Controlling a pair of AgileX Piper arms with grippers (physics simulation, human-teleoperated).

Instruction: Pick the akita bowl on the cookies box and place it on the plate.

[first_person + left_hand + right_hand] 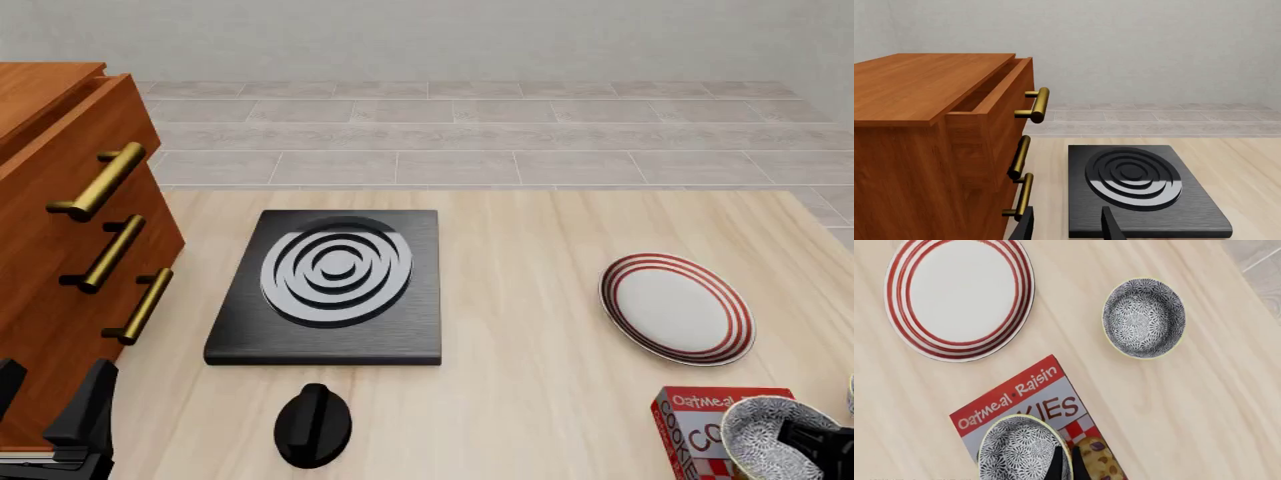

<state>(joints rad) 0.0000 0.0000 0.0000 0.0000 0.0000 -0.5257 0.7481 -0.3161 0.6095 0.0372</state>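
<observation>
The right gripper (1065,466), nearest the camera, pinches the rim of the akita bowl (1019,450), fingers nearly together. The bowl sits atop the red cookies box (1031,407). The red-ringed plate (959,297) lies beyond, a second speckled bowl (1143,317) beside it. The left gripper (1066,225) hangs spread wide near the black stove slab (1142,192) and wooden drawer cabinet (927,135).

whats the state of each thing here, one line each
akita bowl: upright on the cookies box, right tool shut on its rim
cookies box: lying flat on the table
plate: bare, flat on the table
second bowl: upright on the table, empty
cabinet top drawer: partly open
stove slab: nothing on it
left tool: open, holding nothing
</observation>
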